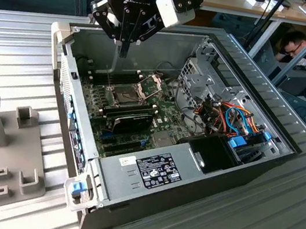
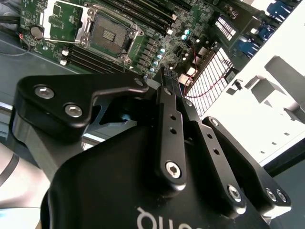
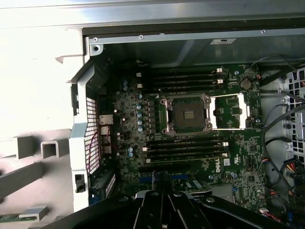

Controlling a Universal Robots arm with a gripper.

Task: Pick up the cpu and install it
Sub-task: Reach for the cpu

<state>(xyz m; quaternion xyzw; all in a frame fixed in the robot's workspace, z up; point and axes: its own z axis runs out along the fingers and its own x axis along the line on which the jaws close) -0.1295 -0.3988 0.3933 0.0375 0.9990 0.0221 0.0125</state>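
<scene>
Jaws pressed together at the tip of the gripper (image 1: 124,48), hanging above the motherboard (image 1: 161,119) at the far end of the open case (image 1: 66,70); no cpu is nipped between them. Socket (image 3: 188,116) bare, hinged plate (image 3: 228,128) swung open: install judged not yet done, and seating will want the chip level and square over the pins, no sliding. White label (image 1: 155,171) on the near power supply (image 1: 122,175), print left unread.

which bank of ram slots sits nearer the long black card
The bank between the open socket and the black card; the other bank lies beyond the socket, by the case wall.
</scene>
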